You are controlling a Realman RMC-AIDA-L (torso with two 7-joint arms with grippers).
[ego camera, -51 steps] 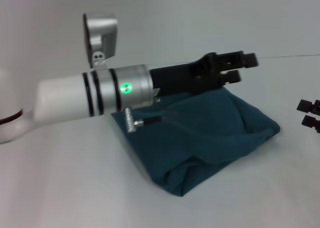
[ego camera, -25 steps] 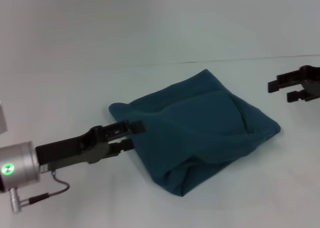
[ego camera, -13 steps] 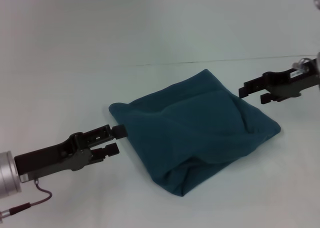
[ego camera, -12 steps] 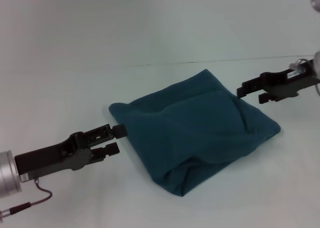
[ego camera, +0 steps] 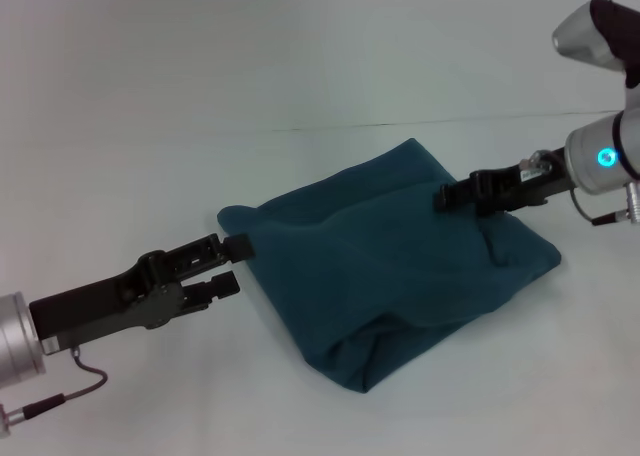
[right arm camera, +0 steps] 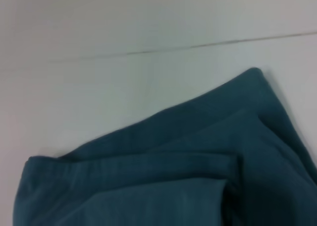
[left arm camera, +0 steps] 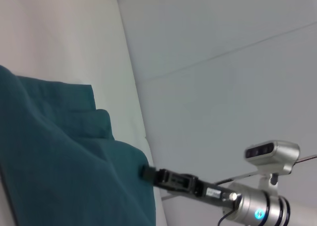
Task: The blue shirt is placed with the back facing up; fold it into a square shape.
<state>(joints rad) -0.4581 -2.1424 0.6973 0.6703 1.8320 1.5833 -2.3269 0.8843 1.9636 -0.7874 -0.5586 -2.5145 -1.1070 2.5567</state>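
The blue shirt (ego camera: 390, 276), folded into a rough square, is seen mid-table (ego camera: 150, 96), the left gripper (ego camera: 231, 263) held parted at its near-left corner, the right gripper (ego camera: 447, 197) over its far-right edge, seemingly closed on nothing.

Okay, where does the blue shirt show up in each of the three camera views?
Head view: the blue shirt lies folded mid-table, between the left pincer and the right pincer.
Left wrist view: the shirt fills the lower left of the picture.
Right wrist view: the shirt covers the lower half.
Shared landmark: the right pincer at the shirt's edge, seen in the head and left wrist views.
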